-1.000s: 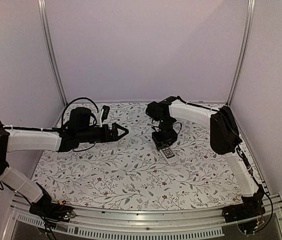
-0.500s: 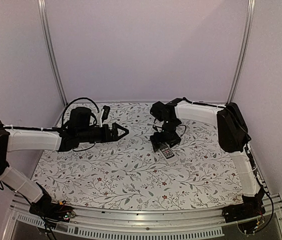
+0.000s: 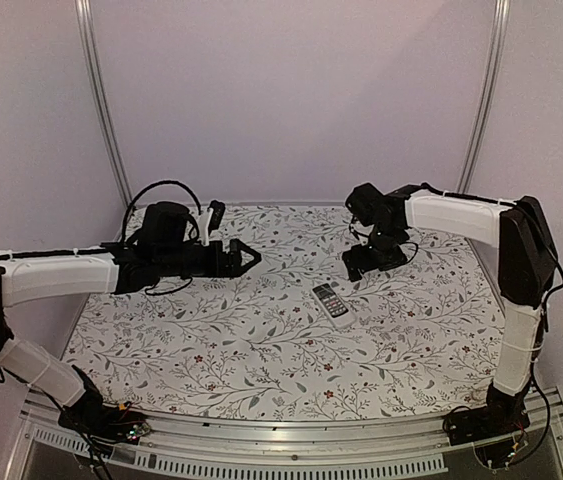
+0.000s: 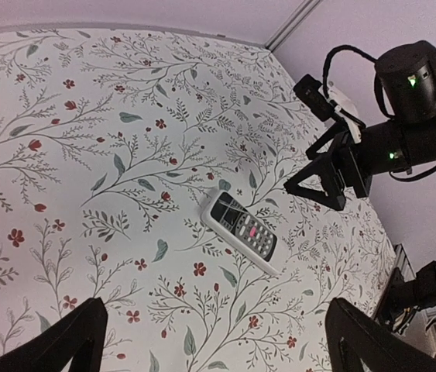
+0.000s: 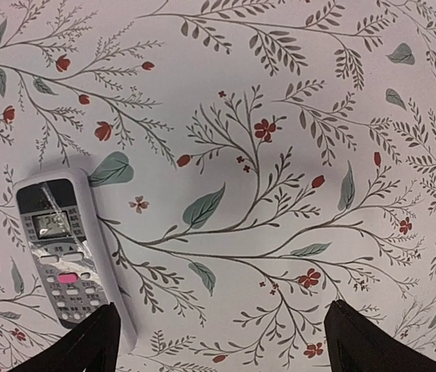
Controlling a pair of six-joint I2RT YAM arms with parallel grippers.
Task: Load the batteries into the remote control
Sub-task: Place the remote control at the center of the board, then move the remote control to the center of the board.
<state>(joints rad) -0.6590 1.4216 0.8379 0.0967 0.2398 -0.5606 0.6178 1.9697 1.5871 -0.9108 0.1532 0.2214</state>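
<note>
The remote control (image 3: 333, 301) lies face up on the floral tablecloth near the middle, its dark display and buttons showing. It also shows in the left wrist view (image 4: 241, 230) and the right wrist view (image 5: 69, 259). My right gripper (image 3: 364, 266) is open and empty, just right of and behind the remote; in its own view (image 5: 216, 337) the remote lies beside the left finger. My left gripper (image 3: 246, 258) is open and empty, hovering to the left of the remote; its own view (image 4: 218, 341) looks across at the remote. No batteries and no detached cover are in view.
The floral tablecloth (image 3: 211, 340) covers the table. Plain walls and two metal posts (image 3: 101, 100) close the back. A metal rail (image 3: 281, 440) runs along the near edge by the arm bases.
My right gripper has let go of the remote and moved up and to the right, away from it. The remote stays lying on the cloth. The left gripper has shifted slightly.
</note>
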